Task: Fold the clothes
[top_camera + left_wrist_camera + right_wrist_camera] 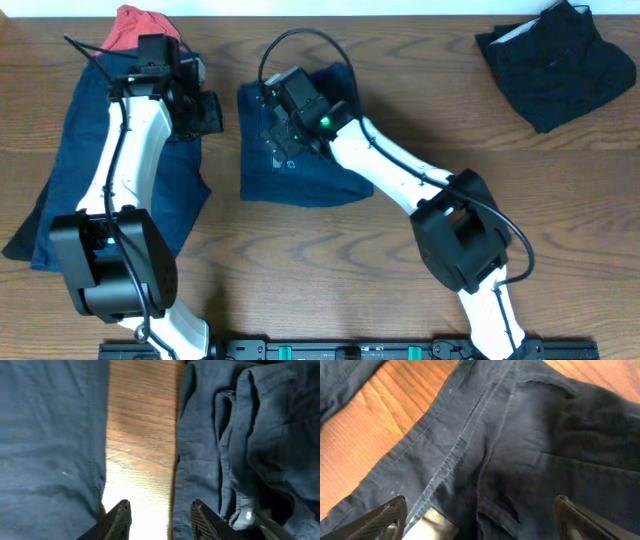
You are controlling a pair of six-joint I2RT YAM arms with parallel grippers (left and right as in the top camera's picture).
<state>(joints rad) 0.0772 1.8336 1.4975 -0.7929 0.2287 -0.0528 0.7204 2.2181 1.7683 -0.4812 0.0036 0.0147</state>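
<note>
From overhead, the middle garment (pixel 300 170) lies folded at the centre of the desk (pixel 400 80), its longer side running left to right. The right tool (pixel 278 140) hangs over its upper-left part, so the right arm is the nearer one for the next fold. The left tool (pixel 205 105) sits off that garment's left edge, beside the spread garment (pixel 80 170). A dark bundle (pixel 555 65) lies well apart at the far right, and a red cloth (pixel 140 25) at the top left.

In the left wrist view, the left tool (pixel 160 510) is partly open and holds nothing. It hangs over a bare strip of desk (pixel 142 435), with the spread garment (pixel 50 435) to its left and the middle garment (pixel 250 435) to its right.

In the right wrist view, the right tool (pixel 480 512) stands wide open and empty. The middle garment (pixel 520 450) lies directly under it, its seam slanting across the gap between the fingers.
</note>
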